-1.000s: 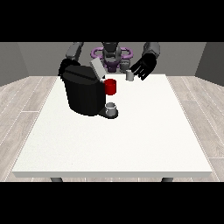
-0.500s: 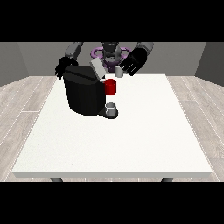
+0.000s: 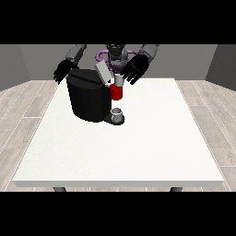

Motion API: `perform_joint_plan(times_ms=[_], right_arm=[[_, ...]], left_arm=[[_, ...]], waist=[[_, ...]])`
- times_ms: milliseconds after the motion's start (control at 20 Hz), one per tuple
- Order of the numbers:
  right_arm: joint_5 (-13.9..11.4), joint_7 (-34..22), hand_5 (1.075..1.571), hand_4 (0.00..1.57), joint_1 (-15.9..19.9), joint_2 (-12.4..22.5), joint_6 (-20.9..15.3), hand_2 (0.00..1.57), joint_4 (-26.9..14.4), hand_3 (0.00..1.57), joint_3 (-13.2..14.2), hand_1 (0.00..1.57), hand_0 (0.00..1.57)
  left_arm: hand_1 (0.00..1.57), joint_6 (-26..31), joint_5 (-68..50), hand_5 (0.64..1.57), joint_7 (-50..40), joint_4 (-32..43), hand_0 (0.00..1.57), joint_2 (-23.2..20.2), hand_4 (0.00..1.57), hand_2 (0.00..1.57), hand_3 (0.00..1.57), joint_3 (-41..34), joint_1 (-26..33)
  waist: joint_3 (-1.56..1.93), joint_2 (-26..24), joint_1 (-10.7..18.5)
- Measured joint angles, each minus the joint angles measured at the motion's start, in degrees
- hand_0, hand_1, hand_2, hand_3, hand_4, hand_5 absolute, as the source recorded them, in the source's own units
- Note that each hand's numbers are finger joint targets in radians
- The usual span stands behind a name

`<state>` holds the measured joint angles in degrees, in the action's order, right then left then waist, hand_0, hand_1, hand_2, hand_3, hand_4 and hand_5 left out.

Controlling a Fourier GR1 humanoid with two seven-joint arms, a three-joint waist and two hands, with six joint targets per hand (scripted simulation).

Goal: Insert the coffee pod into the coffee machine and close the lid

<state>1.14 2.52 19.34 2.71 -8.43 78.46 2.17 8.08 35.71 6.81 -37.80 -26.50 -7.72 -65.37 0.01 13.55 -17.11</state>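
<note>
At upper centre of the frame, a small grey coffee pod (image 3: 119,81) is seen above the red holder of the coffee machine (image 3: 90,97) | lid (image 3: 103,73) raised | pod judged light, stiff, best pinched at its sides | robot hand at the view's right (image 3: 135,69) spread beside it; robot hand at the view's left (image 3: 62,73) relaxed to the left of the machine | bench (image 3: 138,143).

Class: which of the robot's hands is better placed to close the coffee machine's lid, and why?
Probably its left, the hand at the view's right: it hovers beside the raised lid. The hand at the view's left sits to the left of the coffee machine.

We see a big white table (image 3: 138,147) w/ a black coffee machine (image 3: 87,99) sitting on it, near the back left.
</note>
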Motion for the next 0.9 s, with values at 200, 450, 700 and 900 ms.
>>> perform_joint_plan(times_ms=[200,450,700,900], right_arm=[[0.2,0.3,1.571,0.52,0.2,-0.3,-0.3,0.0,-0.3,0.0,0.2,0.0,0.0],[0.8,0.2,1.571,0.5,0.4,0.0,0.0,0.0,0.2,0.0,0.7,0.0,0.0],[1.1,1.2,1.571,0.51,-0.8,-0.3,0.1,0.0,-0.3,0.0,1.0,0.0,0.0],[1.2,1.1,1.571,0.44,-1.5,0.1,0.3,0.0,0.3,0.0,1.1,0.0,0.0]], left_arm=[[1.32,0.0,0.4,1.571,-0.5,0.5,1.32,0.6,0.51,1.33,1.23,0.2,-0.7],[1.21,-0.8,0.9,1.571,-0.4,1.0,1.21,0.9,0.5,1.26,1.19,0.1,-1.3],[1.2,0.0,1.2,1.571,0.3,1.3,1.2,1.4,0.5,1.27,1.2,0.5,-1.0],[1.19,-0.5,1.5,1.571,1.3,1.5,1.19,1.8,0.51,1.27,1.2,0.6,-0.3]], waist=[[0.0,0.6,0.2],[0.0,1.4,-0.4],[0.0,0.8,0.5],[0.0,0.8,0.3]])
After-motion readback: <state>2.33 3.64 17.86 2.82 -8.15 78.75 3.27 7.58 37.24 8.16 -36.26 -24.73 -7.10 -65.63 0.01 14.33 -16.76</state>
